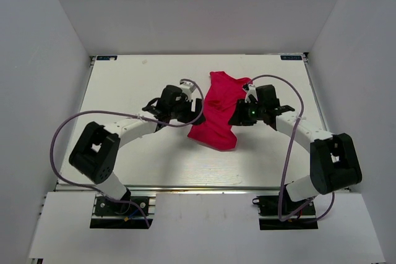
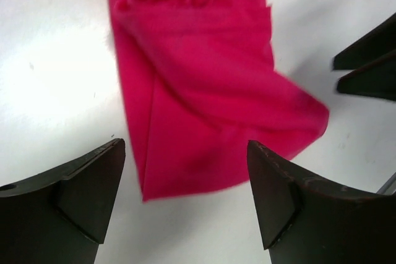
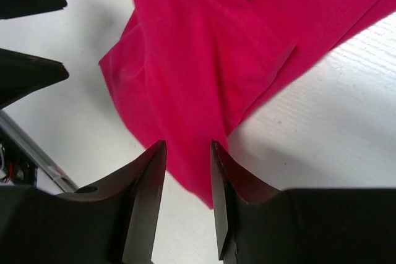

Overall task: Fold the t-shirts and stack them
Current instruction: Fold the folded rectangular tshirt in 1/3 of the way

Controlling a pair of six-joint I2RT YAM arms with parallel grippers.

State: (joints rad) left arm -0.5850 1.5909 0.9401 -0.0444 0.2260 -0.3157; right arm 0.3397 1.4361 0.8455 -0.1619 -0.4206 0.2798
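The crimson-pink t-shirt (image 1: 218, 112) lies bunched in a long, narrow heap in the middle of the white table. My left gripper (image 1: 198, 110) hovers at its left edge. In the left wrist view the left gripper (image 2: 185, 146) has its jaws wide apart over a corner of the t-shirt (image 2: 204, 78), gripping nothing. My right gripper (image 1: 239, 115) is at the shirt's right edge. In the right wrist view the right gripper (image 3: 187, 143) has its jaws partly apart above a corner of the t-shirt (image 3: 210, 47), and the cloth is not pinched.
The white table (image 1: 136, 153) is boxed in by grey walls at the left, right and back. Purple cables loop from both arms. The two grippers face each other closely across the shirt, and the right gripper's fingers (image 2: 365, 60) show in the left wrist view.
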